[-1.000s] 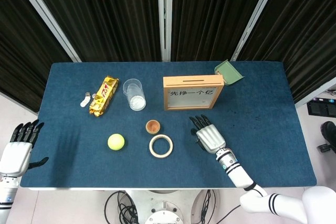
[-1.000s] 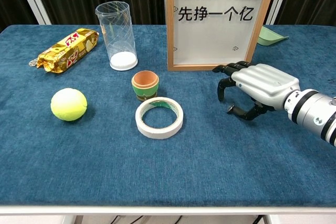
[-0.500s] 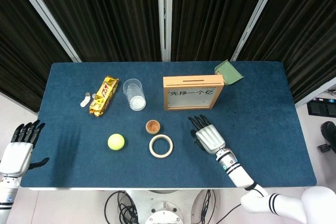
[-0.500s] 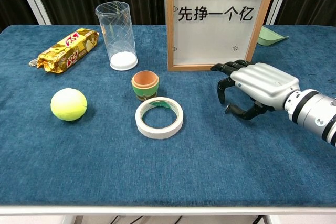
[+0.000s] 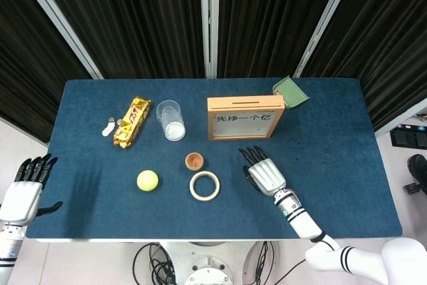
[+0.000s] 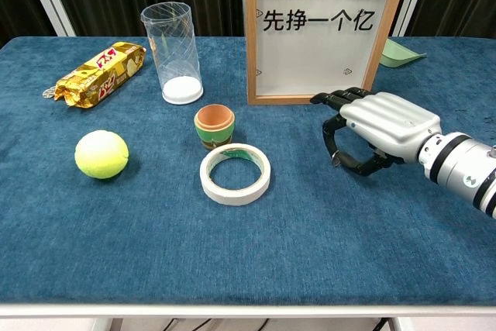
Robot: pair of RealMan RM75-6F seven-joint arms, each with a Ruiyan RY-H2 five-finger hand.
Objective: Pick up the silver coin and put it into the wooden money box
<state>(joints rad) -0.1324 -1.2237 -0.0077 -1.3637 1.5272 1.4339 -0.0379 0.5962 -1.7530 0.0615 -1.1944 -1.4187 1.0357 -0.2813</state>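
Note:
The wooden money box stands upright at the back centre, with its slot on top. My right hand rests palm down on the blue cloth just in front of the box's right corner. Its fingers are curled down and a fingertip almost meets the thumb at the cloth. The silver coin does not show plainly in either view; the spot under those fingertips is hidden. My left hand hangs off the table's front left corner, fingers spread and holding nothing.
A white tape roll and a small terracotta pot lie left of my right hand. Further left are a tennis ball, a clear glass and a gold snack pack. A green scoop sits behind the box.
My right hand has crept slightly left and toward the box, and its fingers have curled closer to the thumb at the cloth. The left hand has barely moved.

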